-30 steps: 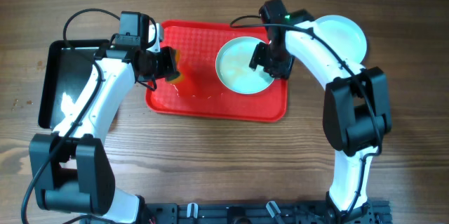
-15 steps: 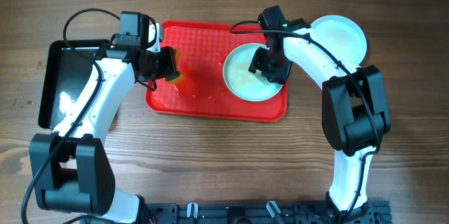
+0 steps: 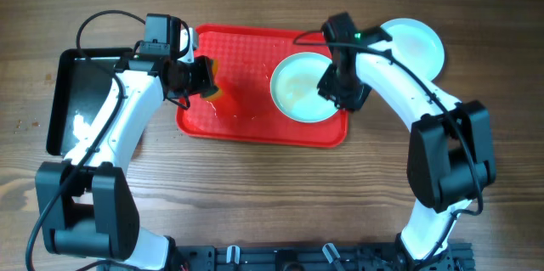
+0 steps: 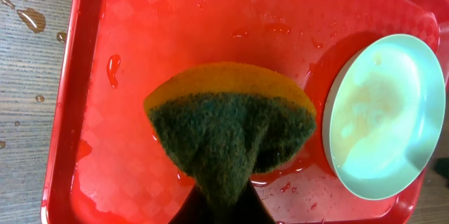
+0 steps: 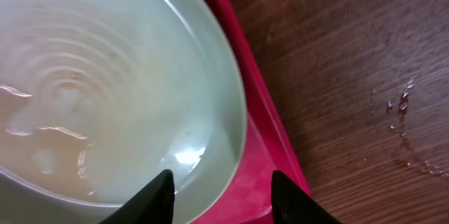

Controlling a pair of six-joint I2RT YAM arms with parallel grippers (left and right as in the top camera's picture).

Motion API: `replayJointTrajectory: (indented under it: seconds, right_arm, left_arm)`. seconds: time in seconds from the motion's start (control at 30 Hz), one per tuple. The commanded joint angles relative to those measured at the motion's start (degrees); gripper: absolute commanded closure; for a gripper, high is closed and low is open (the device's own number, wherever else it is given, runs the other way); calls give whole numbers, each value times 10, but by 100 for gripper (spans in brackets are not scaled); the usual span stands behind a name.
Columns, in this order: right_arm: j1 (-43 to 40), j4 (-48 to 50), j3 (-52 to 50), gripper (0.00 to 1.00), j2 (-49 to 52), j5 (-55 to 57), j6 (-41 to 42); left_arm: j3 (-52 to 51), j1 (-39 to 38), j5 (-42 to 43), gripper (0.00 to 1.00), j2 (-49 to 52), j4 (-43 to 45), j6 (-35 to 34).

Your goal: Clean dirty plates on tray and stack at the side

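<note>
Now — on red tray, one smeared plate — sponge above.

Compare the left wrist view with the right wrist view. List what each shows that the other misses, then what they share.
Left wrist only: the green-and-yellow sponge, puddles on the red tray, and almost the whole outline of the plate. Right wrist only: the right tool, open, its fingertips straddling the plate's rim. Shared: that plate lying in the tray, and the wooden table with water drops on it.
</note>
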Motion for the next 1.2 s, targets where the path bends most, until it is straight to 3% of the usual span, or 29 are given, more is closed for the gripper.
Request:
replayJointTrajectory:
  seconds: [0.0, 0.1, 0.23, 0.27, 0.3, 0.33, 0.4, 0.5, 0.53, 0.57, 0.6, 0.63, 0.83, 1.0, 1.17]
  right_arm:
    - [4, 29, -53, 54, 4, -15, 33]
    - [4, 65, -71, 47, 4, -28, 33]
    - [5, 80, -75, 46, 7, -28, 43]
    - [5, 83, -75, 37, 10, -28, 49]
    - [5, 89, -75, 11, 13, -30, 47]
    - [5, 93, -75, 0, 17, -33, 48]
    - [5, 97, -75, 3, 28, -38, 49]
    - [5, 116, -75, 0, 46, -50, 48]
    - [5, 122, -75, 10, 53, -57, 47]
    - [5, 125, -75, 47, 59, -58, 47]
    - [5, 129, -75, 65, 60, -64, 39]
    - [7, 154, -74, 96, 60, -84, -9]
    - [31, 169, -15, 96, 60, -82, -152]
    - [54, 126, 87, 96, 59, 9, -254]
    - [98, 61, 195, 96, 40, 295, -301]
  left_arm:
    - [-4, -2, 9, 96, 4, 2, -9]
    - [-4, -2, 9, 96, 4, 2, -9]
    - [-4, -2, 9, 96, 4, 2, -10]
    - [-4, -2, 9, 96, 4, 2, -10]
    - [-4, -2, 9, 96, 4, 2, -10]
    - [-4, -2, 9, 96, 4, 2, -10]
    - [-4, -2, 9, 96, 4, 2, -9]
    - [-4, -2, 9, 96, 4, 2, -9]
    - [-4, -2, 9, 96, 4, 2, -9]
    - [-4, -2, 9, 96, 4, 2, -9]
    - [-4, -2, 9, 96, 4, 2, -9]
    - [-4, -2, 9, 96, 4, 2, -9]
    - [-4, -2, 9, 96, 4, 2, -9]
    - [-4, -2, 9, 96, 4, 2, -9]
    - [-4, -2, 9, 96, 4, 2, -9]
